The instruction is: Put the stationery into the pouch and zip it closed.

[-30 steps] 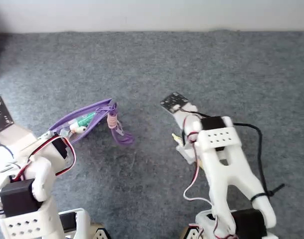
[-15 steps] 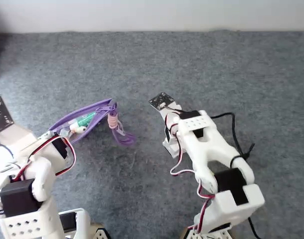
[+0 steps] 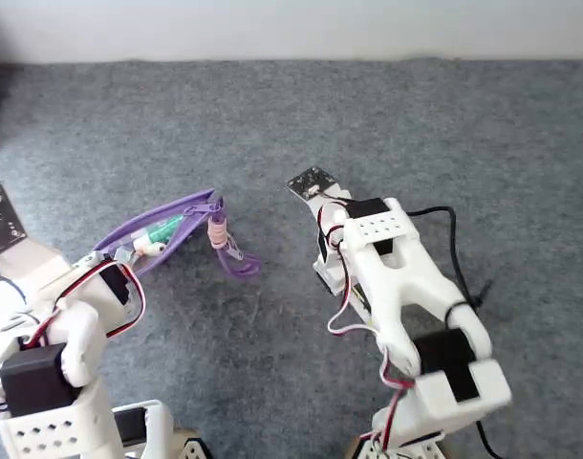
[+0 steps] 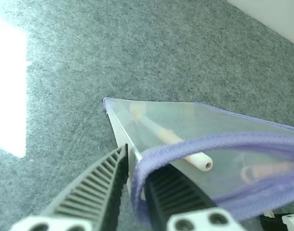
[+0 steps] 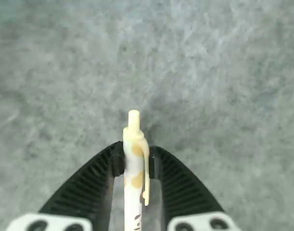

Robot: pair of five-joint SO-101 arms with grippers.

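The pen is apart from the pouch
We see the right gripper clamping the pen; the left gripper, nearer, pinches the pouch rim.

Surfaced throughout in grey felt-like matting. Met a pale wall at the rear. Bore a purple mesh pouch, with its loop strap trailing flat on the matting.
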